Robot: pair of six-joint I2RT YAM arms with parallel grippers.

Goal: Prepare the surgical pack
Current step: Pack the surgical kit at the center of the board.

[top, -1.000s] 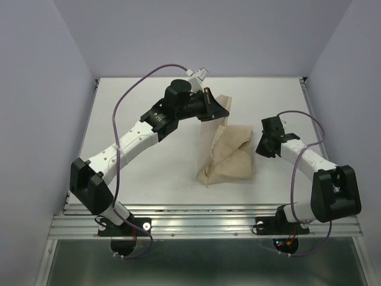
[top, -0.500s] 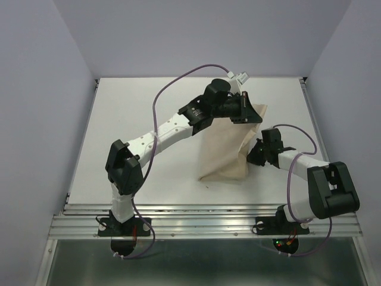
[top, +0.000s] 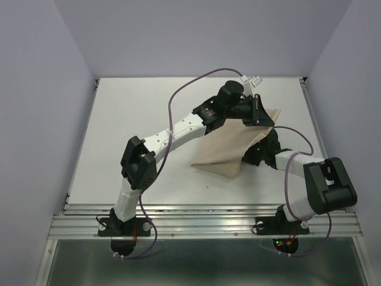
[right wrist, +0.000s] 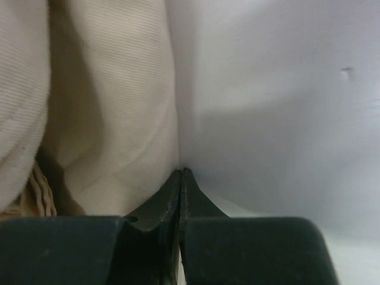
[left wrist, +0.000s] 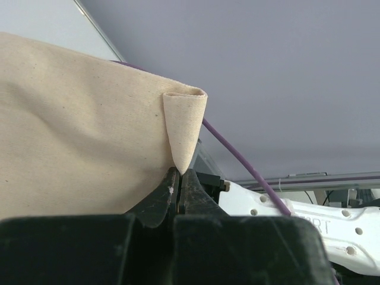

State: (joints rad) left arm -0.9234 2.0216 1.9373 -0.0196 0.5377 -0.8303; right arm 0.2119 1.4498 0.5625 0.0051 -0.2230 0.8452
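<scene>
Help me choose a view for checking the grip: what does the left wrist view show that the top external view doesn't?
Only the left wrist view shows the left gripper with fingers shut on a folded corner of the beige cloth. Only the top external view shows the cloth sloping down to the table and the right gripper at its right edge. Both show the left gripper holding the cloth.

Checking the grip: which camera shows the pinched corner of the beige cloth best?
The left wrist view: the folded corner stands just above the left pincer, shut on it, close and unobstructed. The top view shows the cloth held up, the pinch too small to judge. The right wrist view shows only other folds of it.
</scene>
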